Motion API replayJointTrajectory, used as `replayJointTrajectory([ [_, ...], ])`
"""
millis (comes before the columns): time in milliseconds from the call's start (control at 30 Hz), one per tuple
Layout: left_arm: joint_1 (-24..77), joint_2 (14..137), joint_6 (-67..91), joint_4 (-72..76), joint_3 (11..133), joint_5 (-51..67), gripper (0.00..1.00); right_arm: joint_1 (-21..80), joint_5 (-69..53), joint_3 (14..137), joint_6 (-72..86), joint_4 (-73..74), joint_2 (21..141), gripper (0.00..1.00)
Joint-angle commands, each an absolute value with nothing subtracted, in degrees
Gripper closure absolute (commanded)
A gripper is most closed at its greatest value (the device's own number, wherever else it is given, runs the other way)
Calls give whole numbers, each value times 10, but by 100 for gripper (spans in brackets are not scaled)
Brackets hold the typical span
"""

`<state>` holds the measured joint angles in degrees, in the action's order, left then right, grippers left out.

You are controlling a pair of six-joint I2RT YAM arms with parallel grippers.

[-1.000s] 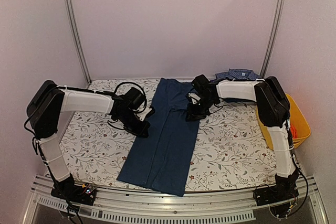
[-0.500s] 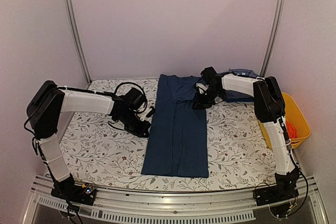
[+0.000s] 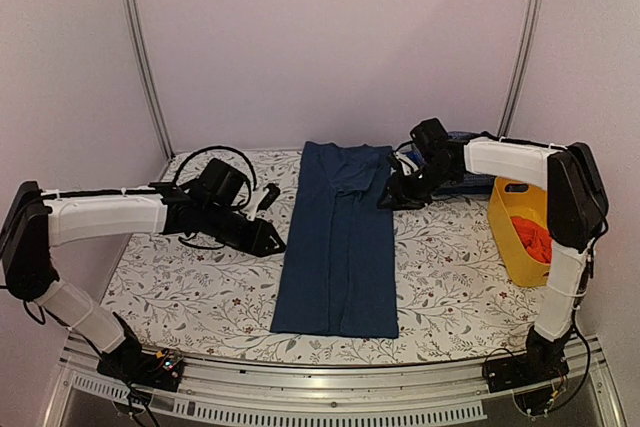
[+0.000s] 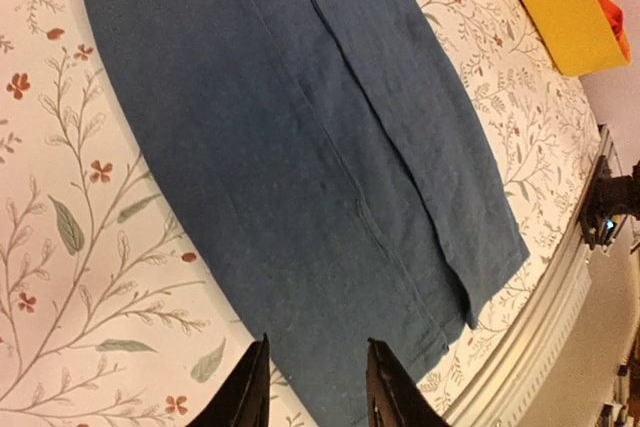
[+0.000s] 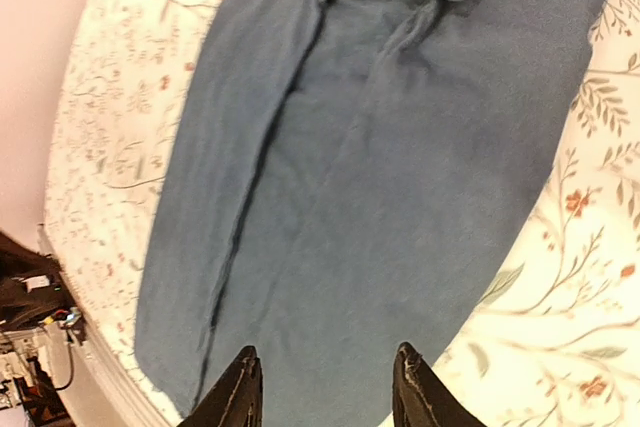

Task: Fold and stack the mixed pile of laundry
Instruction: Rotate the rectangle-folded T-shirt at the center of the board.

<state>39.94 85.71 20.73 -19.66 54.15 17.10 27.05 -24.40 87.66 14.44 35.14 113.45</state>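
1. T-shirt: I see it laid flat down the middle of the table (image 3: 180,287), folded into one long, narrow strip. The collar is at the far end and the hem is near the front edge. A crease runs along the full length.

2. Left gripper (image 4: 317,344): it hovers above the left edge of the T-shirt, about mid-length. Its fingers stand partly apart with nothing between them, and the cloth beneath lies flat. The fingertips do not touch the fabric.

3. Right gripper (image 5: 326,349): it is at the right edge of the T-shirt, toward the collar end. Its fingers stand partly apart and hold nothing. The fabric under them is smooth except for a short sleeve folded over near the collar.

4. Shirt (image 3: 470,185): blue, at the far right of the table. It is largely hidden behind the right forearm, but what shows looks folded rather than bunched.

5. Red cloth (image 3: 532,237): it lies inside the yellow basket (image 3: 505,237) on the right side of the table, well apart from the T-shirt.
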Motion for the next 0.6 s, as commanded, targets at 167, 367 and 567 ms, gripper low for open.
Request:
replayJointTrajectory([
  [167, 443, 764, 412, -113, 382, 255, 68, 368, -340, 570, 289, 256, 919, 56],
  [367, 456, 752, 446, -109, 321, 274, 71, 416, -337, 425, 400, 189, 816, 56],
  [567, 476, 762, 460, -104, 300, 280, 75, 483, -293, 382, 448, 181, 818, 57],
])
